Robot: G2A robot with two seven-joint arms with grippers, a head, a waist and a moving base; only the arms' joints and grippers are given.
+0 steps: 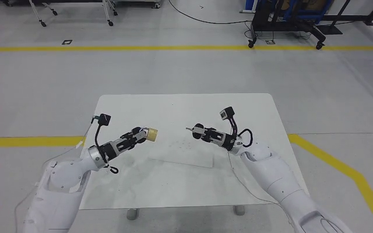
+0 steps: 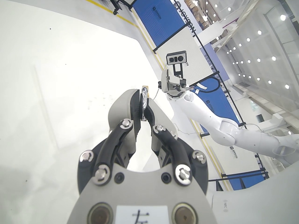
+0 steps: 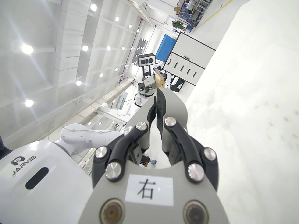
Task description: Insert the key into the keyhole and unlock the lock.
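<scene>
We see the left gripper [image 1: 142, 136] held in the air over the white table with round corners [image 1: 175, 108]. It is above the middle of the table, a bit nearer the left edge. Its two grey fingers [image 2: 127, 110] are pressed tight on a small brass-yellow metal lock [image 1: 152, 134]. The lock sticks out past the fingertips, and its free end faces the right edge of the table. From the left wrist view we see the lock edge-on, pinched between the black pads.

The right gripper [image 1: 197, 131] is also in the air over the middle of the table, a bit nearer the right edge. Its fingers are closed almost all the way and they hold a thin silver key [image 1: 189, 129]. The key is long and skinny. Its long side runs across the table from right to left, lying almost flat. Its tip points at the left edge, straight toward the lock.

The key and the lock are near each other but not touching. There is a gap of bare table under them. Both are up off the table.
</scene>
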